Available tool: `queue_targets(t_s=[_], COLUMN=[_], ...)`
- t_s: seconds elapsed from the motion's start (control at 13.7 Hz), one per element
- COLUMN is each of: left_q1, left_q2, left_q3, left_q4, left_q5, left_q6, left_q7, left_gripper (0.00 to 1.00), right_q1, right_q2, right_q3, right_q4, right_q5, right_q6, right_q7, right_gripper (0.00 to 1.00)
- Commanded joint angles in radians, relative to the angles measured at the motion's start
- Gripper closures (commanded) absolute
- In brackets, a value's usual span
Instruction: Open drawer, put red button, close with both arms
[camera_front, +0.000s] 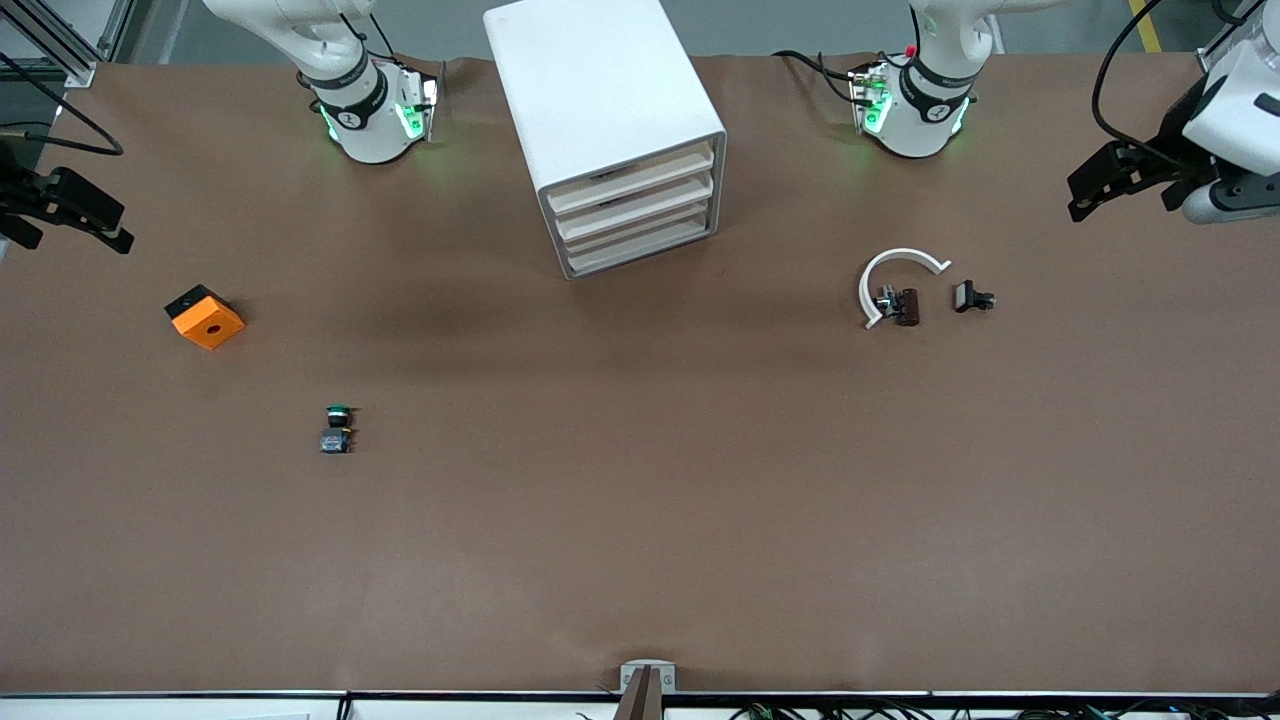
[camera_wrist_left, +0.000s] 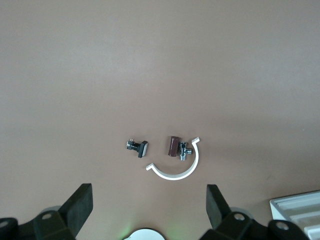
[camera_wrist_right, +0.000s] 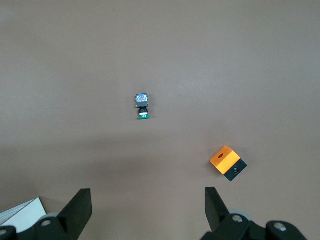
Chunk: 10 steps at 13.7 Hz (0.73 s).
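The white cabinet (camera_front: 600, 90) stands at the middle of the table near the arms' bases. Its three cream-fronted drawers (camera_front: 636, 212) are all shut and look alike. No red button shows in any view. A green-capped button (camera_front: 338, 428) lies toward the right arm's end; it also shows in the right wrist view (camera_wrist_right: 143, 106). My left gripper (camera_front: 1082, 198) is open and empty, up at the left arm's end of the table, and shows open in the left wrist view (camera_wrist_left: 149, 200). My right gripper (camera_front: 112, 225) is open and empty at the right arm's end, and shows open in the right wrist view (camera_wrist_right: 148, 202).
An orange block (camera_front: 205, 317) lies toward the right arm's end. A white C-shaped ring (camera_front: 893, 272), a brown part (camera_front: 906, 306) and a small black part (camera_front: 972, 297) lie toward the left arm's end. A cabinet corner shows in the left wrist view (camera_wrist_left: 300, 210).
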<state>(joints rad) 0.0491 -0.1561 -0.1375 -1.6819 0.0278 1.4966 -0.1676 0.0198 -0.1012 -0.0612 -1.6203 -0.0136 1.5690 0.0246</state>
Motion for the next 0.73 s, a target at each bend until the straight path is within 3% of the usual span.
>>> queue_targets(t_s=[0.0, 0.66], left_q1=[-0.006, 0.000], left_q2=[-0.029, 0.052], left_q3=[0.024, 0.029], left_q4=[-0.022, 0.077], left_q5=[-0.017, -0.012], left_q6=[-0.018, -0.053], left_q7=[0.037, 0.034], left_gripper=[0.00, 0.00], right_q1=[0.003, 0.011], right_q2=[0.011, 0.015], right_q3=[0.001, 0.001], right_q4=[0.025, 0.025], right_q5=[0.000, 0.001], right_q6=[-0.013, -0.013], right_q7=[0.012, 0.012], right_gripper=[0.00, 0.00])
